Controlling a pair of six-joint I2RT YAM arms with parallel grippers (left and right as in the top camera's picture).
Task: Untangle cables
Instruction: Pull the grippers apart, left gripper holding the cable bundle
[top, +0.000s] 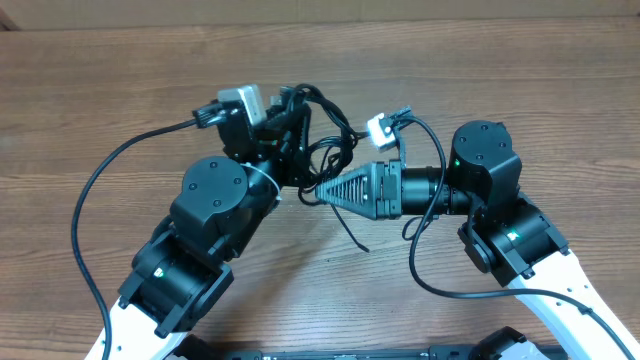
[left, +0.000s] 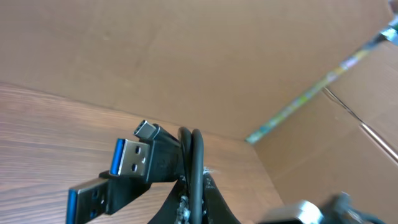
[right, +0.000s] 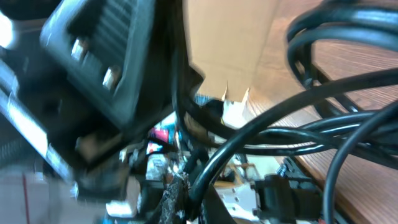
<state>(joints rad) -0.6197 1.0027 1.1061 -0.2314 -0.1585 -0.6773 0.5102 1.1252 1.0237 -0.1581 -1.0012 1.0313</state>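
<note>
Cables (left: 194, 168) seemingly pinched by both jaws.

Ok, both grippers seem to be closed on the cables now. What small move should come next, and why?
Probably the right gripper should draw its strand slowly away from the left gripper, while that one holds firm. Both are shut on the cables, very close together, and loops hang tangled around them. A short, gentle pull would likely show which loop loosens.

Overhead: single strands of the cables (top: 330, 150) too fine to trace through the knot. Right wrist view: left half blurred; loops cut off at right edge.
</note>
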